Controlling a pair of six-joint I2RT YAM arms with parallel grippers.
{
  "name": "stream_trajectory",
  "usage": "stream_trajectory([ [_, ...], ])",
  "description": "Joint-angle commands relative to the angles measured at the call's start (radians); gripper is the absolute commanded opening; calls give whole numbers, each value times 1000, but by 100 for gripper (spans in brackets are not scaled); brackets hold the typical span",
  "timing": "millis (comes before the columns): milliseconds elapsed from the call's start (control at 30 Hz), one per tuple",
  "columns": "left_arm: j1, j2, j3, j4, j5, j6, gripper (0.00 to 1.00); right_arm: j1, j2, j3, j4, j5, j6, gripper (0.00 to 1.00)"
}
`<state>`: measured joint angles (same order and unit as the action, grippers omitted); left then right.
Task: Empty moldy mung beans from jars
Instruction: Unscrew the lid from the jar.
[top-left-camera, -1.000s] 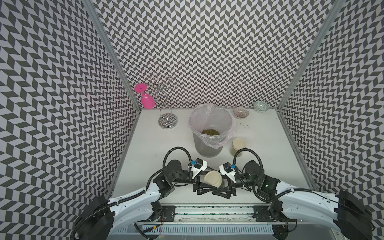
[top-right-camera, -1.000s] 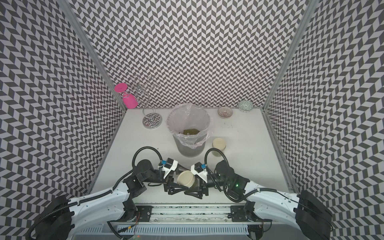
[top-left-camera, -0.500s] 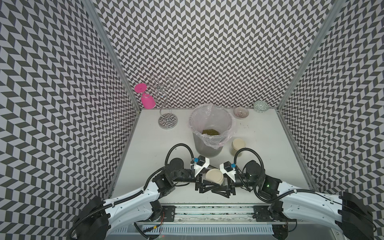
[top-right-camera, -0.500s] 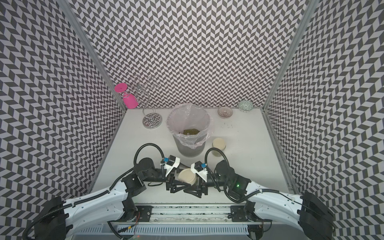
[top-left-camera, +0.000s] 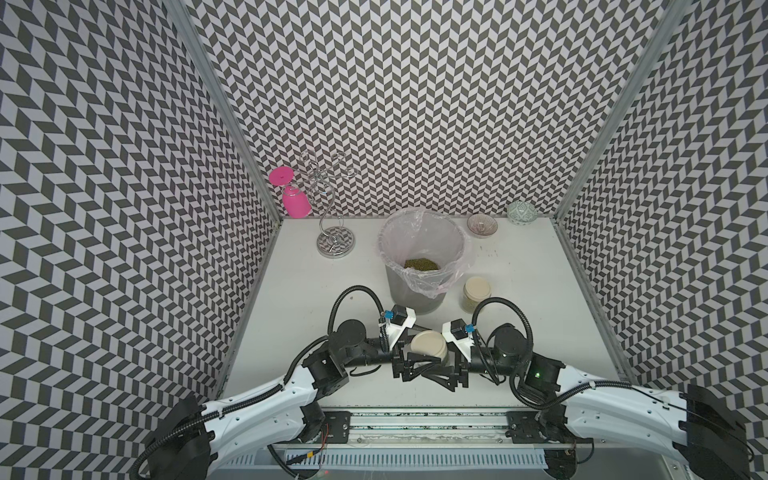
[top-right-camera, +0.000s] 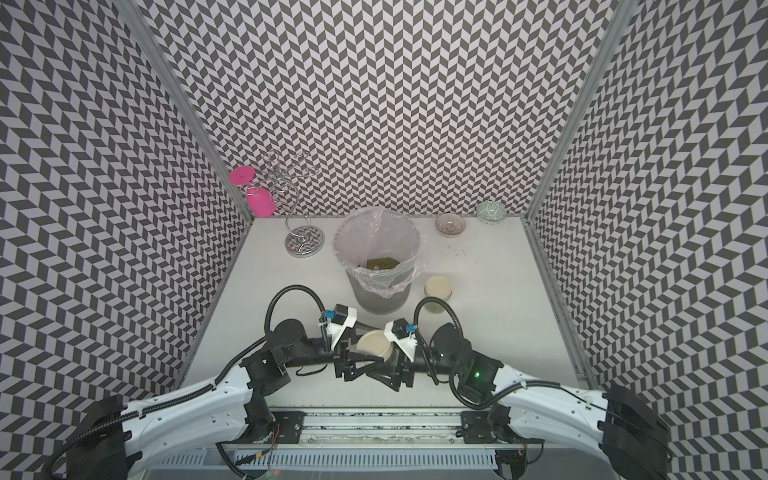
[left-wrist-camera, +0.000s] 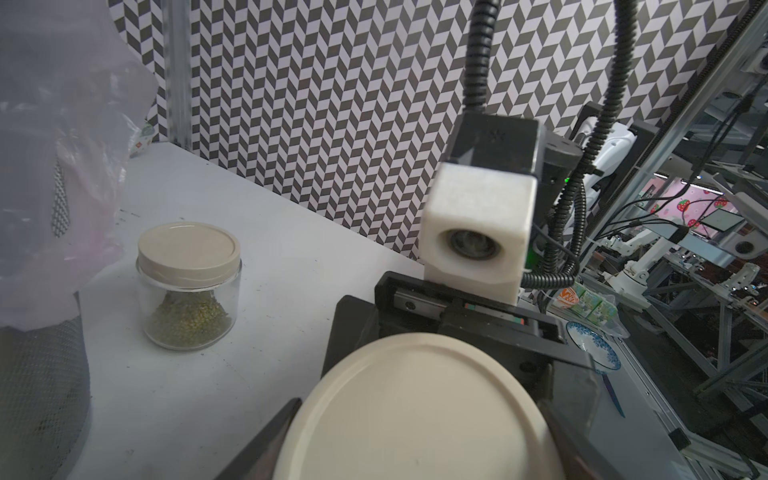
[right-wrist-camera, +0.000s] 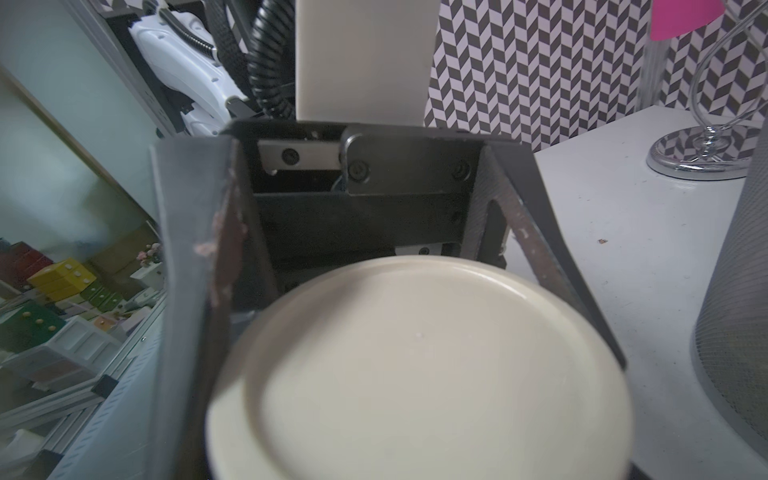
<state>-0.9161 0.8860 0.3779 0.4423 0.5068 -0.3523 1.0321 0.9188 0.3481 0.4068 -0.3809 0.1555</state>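
Looking down, we find the left gripper (top-left-camera: 436, 361) and the right gripper (top-left-camera: 415, 362) both clamped on the lidded jar (top-left-camera: 427, 345) just in front of the bin (top-left-camera: 411, 297); the second jar (top-left-camera: 477, 287) stands beside the bin, and mung beans (top-left-camera: 421, 264) lie inside the bin.

Two white arms reach in low from the near edge and meet head-on. The left gripper (top-left-camera: 432, 360) and right gripper (top-left-camera: 419, 362), jaws wide, both clasp one jar (top-left-camera: 428, 345).
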Motion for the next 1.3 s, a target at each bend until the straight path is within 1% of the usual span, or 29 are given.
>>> stream_trajectory([
  [0,21,8,-9,-168,-272,-149,17,40,-39,15,138,169,-116,52],
  [167,0,7,16,-245,-368,-181,13,98,-26,33,117,269,-147,51],
  [300,-24,7,37,-328,-491,-210,10,138,-17,40,128,333,-155,50],
  [400,-37,5,47,-377,-557,-239,10,172,-11,48,125,398,-169,49],
  [667,-52,34,76,-438,-635,-315,9,256,26,54,157,546,-198,48],
  [867,-105,90,143,-538,-755,-359,9,304,57,61,193,649,-227,48],
  [1033,-121,137,201,-620,-792,-388,7,337,88,69,211,723,-253,48],
  [1200,-121,156,223,-666,-806,-405,7,368,101,72,225,784,-283,47],
  [1233,-120,157,226,-669,-804,-406,9,368,101,73,223,787,-285,47],
  [1267,-121,157,225,-663,-797,-400,13,369,100,72,222,783,-287,47],
])
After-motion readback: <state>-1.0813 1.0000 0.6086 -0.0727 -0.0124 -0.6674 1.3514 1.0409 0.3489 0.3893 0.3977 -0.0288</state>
